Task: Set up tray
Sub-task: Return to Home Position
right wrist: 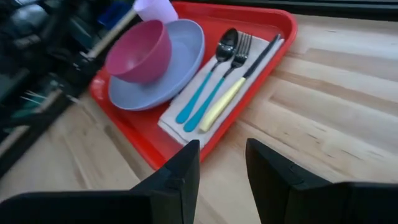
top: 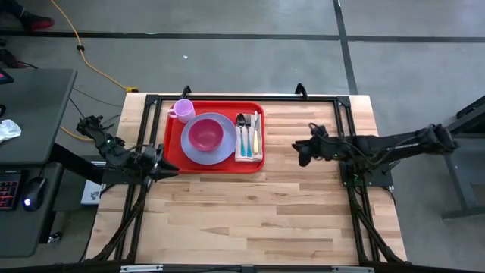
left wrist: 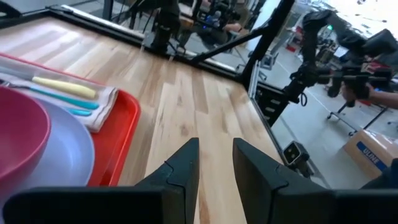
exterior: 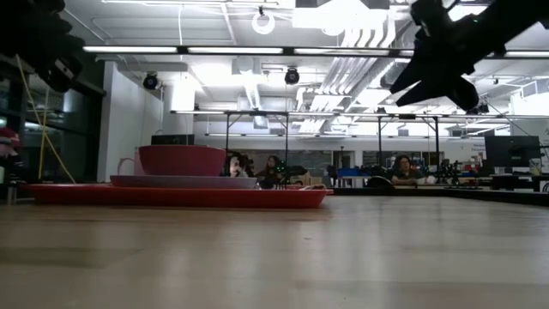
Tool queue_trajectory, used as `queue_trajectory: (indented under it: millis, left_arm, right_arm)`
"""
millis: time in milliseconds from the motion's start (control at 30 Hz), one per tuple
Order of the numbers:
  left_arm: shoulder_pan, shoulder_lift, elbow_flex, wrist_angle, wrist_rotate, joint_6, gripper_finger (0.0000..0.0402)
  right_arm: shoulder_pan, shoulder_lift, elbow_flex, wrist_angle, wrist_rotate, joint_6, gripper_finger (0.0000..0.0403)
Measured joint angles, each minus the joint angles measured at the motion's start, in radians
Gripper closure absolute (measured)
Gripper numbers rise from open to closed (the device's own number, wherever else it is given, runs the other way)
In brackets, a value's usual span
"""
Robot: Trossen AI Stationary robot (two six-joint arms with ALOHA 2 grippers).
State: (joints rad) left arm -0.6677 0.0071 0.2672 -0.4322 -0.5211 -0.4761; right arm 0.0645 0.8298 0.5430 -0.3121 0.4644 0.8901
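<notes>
A big open workshop with bright ceiling strip lights is seen behind the wooden worktop [top: 250, 220]. A few people can be made out at desks way at the back, too small for any detail.

The tray [top: 216, 168] is sat on the far half of the worktop, left of centre, lying flat with its long side running across. A lavender plate [top: 222, 152] is set in the middle of it with a pink bowl [top: 204, 135] placed on top. A small lavender mug [top: 183, 110] is tucked into the far left corner, just beside the plate.

At the tray's right end a beige napkin [left wrist: 99, 112] is laid out, and three pieces of cutlery are lined up on it side by side. A blue-handled spoon [right wrist: 205, 78] is placed nearest the plate, a blue-handled fork [right wrist: 217, 85] in the middle and a yellow-handled knife [right wrist: 231, 93] on the outside. All three heads are pointed toward the far edge.

The left gripper [top: 170, 169] is held by the tray's near left corner, up off the worktop. Its fingers are parted by a narrow gap and nothing is gripped.

The right gripper [top: 301, 153] is hung to the right of the tray, apart from it, and is shown raised high above the wood in the low view. Its fingers are spread too, with nothing held between them.
</notes>
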Motion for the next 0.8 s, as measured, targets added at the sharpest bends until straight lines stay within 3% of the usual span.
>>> queue_trajectory:
  millis: [433, 567, 800]
  left_arm:
    - [0.000, 0.000, -0.003, 0.032, 0.023, 0.026, 0.0273]
    - [0.000, 0.000, -0.077, 0.162, 0.027, 0.097, 0.0273]
    - [0.000, 0.000, -0.206, 0.357, 0.055, 0.073, 0.0273]
  right_arm:
    - [0.004, -0.242, -0.173, 0.138, 0.005, -0.075, 0.0295]
    - [0.004, -0.303, -0.182, 0.136, 0.006, -0.118, 0.0295]
    - [0.004, -0.379, -0.182, 0.130, 0.005, -0.174, 0.0295]
